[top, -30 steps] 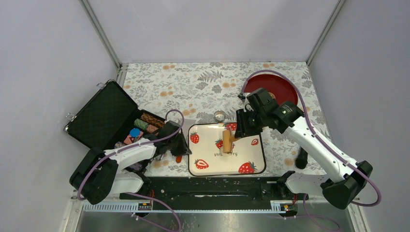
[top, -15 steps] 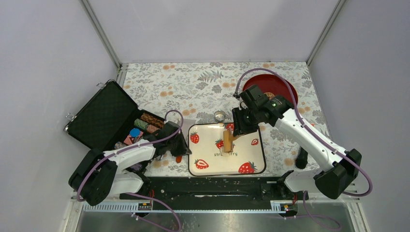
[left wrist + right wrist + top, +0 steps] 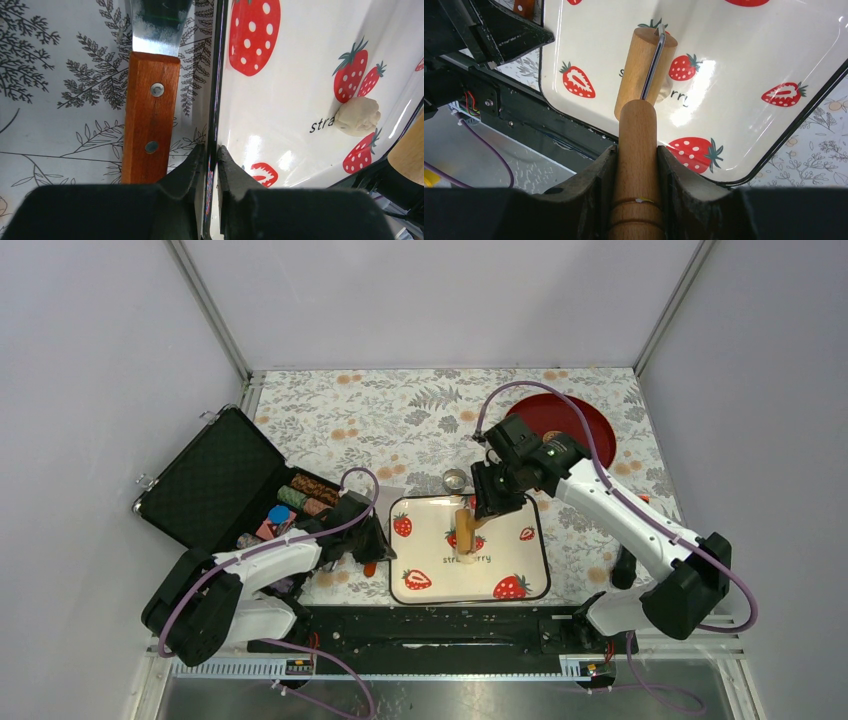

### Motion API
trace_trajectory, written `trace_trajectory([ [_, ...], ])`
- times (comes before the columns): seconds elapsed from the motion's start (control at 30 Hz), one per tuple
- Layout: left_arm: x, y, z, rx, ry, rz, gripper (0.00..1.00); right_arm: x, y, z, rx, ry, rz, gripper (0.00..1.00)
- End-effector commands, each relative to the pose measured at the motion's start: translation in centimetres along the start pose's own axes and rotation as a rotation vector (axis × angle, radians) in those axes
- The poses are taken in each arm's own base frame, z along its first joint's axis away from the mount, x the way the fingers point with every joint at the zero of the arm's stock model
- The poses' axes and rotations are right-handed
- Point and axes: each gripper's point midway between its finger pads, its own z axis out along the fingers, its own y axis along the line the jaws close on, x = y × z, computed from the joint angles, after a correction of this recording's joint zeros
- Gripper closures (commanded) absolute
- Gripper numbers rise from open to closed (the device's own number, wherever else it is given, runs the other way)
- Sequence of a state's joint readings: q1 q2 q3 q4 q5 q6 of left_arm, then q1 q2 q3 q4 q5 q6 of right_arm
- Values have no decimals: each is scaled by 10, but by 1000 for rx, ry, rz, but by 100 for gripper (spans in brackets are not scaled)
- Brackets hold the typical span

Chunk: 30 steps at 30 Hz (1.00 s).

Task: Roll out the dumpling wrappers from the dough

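R tool [image 3: 636, 150] grips roller [image 3: 636, 75], axis near-far, dough lump [image 3: 357, 116] roundish, L tool [image 3: 211, 152] pinches tray rim [image 3: 215, 90]

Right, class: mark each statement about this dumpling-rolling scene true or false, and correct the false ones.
1. The right hand grips the wooden roller by its handle. True.
2. The left hand holds the wooden-handled scraper. False: it pinches the rim of the strawberry tray; the scraper lies untouched beside the tray.
3. The dough is a thin flat sheet. False: it is a small lump on the tray.
4. The red plate sits in the far right corner, beyond the tray. True.
5. The black case is shut. False: its lid stands open.
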<state>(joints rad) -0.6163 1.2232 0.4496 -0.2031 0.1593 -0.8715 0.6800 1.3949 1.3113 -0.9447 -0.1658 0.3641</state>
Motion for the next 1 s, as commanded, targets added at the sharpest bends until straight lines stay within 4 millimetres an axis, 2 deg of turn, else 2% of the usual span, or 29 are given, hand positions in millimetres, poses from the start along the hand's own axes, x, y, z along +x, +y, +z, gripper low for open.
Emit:
trace_trajectory([
  [0.0, -8, 8, 2, -29, -49, -9, 100, -12, 9, -1, -28, -56, -35, 100],
  [0.5, -8, 7, 2, -27, -50, -10, 100, -6, 10, 6, -43, -28, -15, 100],
  [0.97, -8, 7, 1, -26, -51, -9, 100, 7, -1, 22, 19, 57, -8, 100],
])
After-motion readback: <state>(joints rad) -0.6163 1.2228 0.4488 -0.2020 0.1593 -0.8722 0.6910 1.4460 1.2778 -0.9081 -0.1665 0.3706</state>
